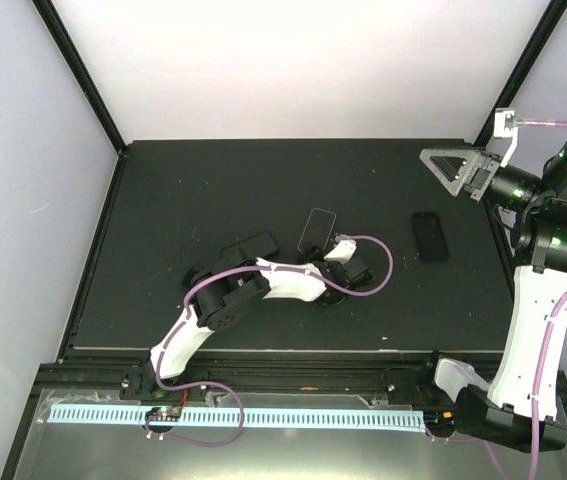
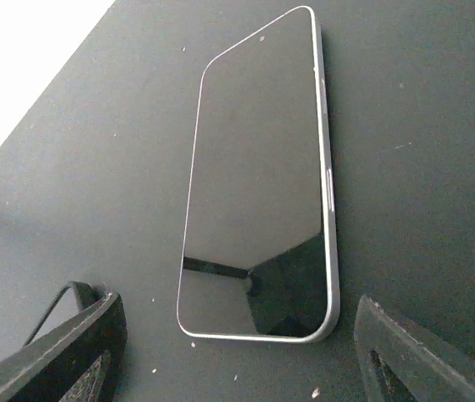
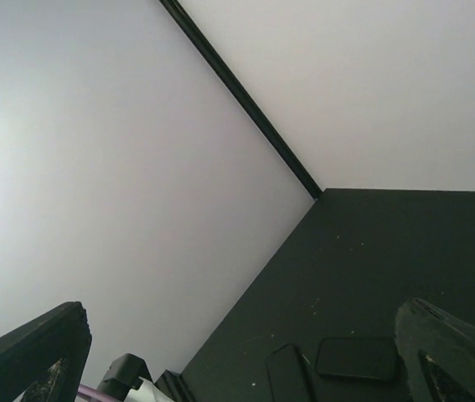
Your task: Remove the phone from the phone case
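my left claw (image 2: 237, 301) stands wide open with nothing in it. one finger sits on either side of the near end of the phone (image 2: 258, 184), neither touching it. the phone lies flat, screen up, its bare metal rim showing, around the middle of the bench (image 1: 163, 200). the phone case (image 1: 430, 236) lies just left of the phone, partly hidden by my left arm, so i judge the two separated. my right claw (image 1: 450, 168) hangs open and empty above the far right corner, out of the way.

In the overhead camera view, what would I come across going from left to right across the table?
First the left arm's base → phone case → phone → another black phone-like object → right arm's white link.
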